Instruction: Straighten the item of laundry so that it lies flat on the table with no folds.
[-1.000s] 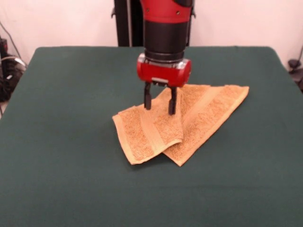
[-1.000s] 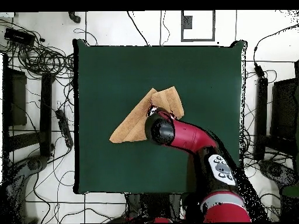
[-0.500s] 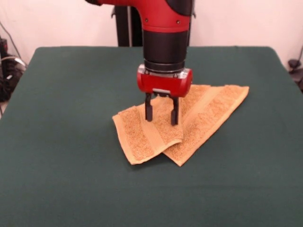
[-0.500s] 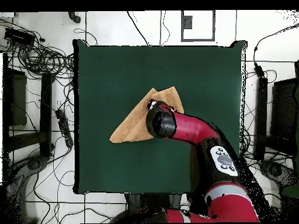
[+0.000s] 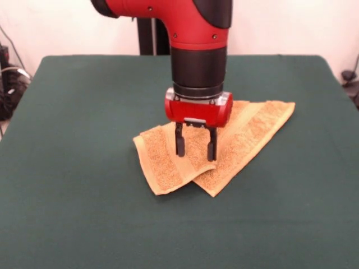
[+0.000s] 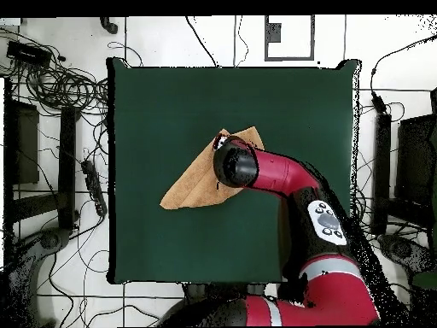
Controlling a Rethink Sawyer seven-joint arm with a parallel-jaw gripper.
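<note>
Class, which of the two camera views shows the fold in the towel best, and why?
The front view: the towel clearly has one flap doubled over another, with the open gripper poised above the folded part. In the overhead view the arm hides much of the towel, leaving only a flat tan outline on the table.

From above, the arm (image 6: 282, 175) covers the end effector and the towel (image 6: 192, 190) beneath it. In the front view, the end effector (image 5: 196, 147) leaves the towel's fold in sight.
</note>
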